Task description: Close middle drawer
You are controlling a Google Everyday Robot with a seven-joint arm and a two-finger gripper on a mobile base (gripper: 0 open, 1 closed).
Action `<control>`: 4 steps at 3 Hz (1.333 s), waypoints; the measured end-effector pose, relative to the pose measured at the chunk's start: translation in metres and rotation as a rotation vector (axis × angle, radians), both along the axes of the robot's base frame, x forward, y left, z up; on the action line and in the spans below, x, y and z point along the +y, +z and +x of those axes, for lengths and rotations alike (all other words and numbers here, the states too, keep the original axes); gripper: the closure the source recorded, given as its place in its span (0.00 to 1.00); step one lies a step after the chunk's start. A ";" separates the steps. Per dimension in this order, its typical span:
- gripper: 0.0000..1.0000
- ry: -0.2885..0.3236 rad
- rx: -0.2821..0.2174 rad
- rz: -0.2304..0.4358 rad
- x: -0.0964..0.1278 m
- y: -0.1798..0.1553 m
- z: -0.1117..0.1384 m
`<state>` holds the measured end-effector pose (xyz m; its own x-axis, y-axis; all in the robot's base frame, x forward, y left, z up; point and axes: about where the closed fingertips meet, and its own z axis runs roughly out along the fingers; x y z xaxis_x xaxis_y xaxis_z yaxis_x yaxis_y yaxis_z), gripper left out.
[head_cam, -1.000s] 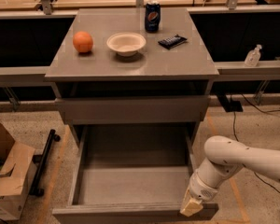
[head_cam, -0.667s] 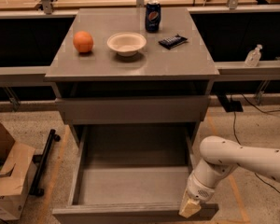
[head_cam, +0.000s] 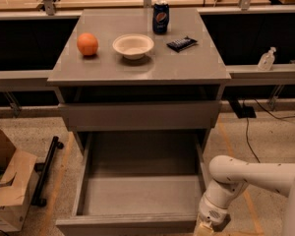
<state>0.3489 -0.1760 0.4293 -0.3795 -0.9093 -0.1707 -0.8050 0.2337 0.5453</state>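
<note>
Since the earlier frames, the white robot arm (head_cam: 246,173) has crept slightly left and lower, closer to the pulled-out drawer, while everything on the worktop has kept its place. At the arm's tip, the gripper (head_cam: 204,228) hangs at the very bottom of the view, just beside the right end of the drawer's front panel. It is closed but partly cut off there, so whether it touches the panel cannot be told.

The middle drawer (head_cam: 128,224), a wide grey shallow box with a plain low front and no handle, stands fully pulled out below the near edge of the worktop, its grey floor bare. Above it, a taller grey drawer front (head_cam: 137,115) sits nearly pushed in under the worktop.

On the flat grey worktop (head_cam: 137,69), a round orange fruit (head_cam: 87,44) lies toward the left edge. A shallow cream bowl (head_cam: 133,45) sits near the middle, and a dark wrapped snack bar (head_cam: 182,44) lies to its right. A dark blue soda can (head_cam: 161,17) stands upright near the far edge, behind the bowl and bar.

Past the right edge, a small clear bottle (head_cam: 266,59) stands on a grey ledge. On the floor off the near left corner sits a brown cardboard box (head_cam: 7,191).
</note>
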 end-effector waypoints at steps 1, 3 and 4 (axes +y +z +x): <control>1.00 -0.013 0.009 0.001 -0.002 -0.006 0.001; 1.00 0.005 -0.067 -0.010 0.002 0.000 0.030; 1.00 0.092 -0.210 -0.008 0.019 0.029 0.095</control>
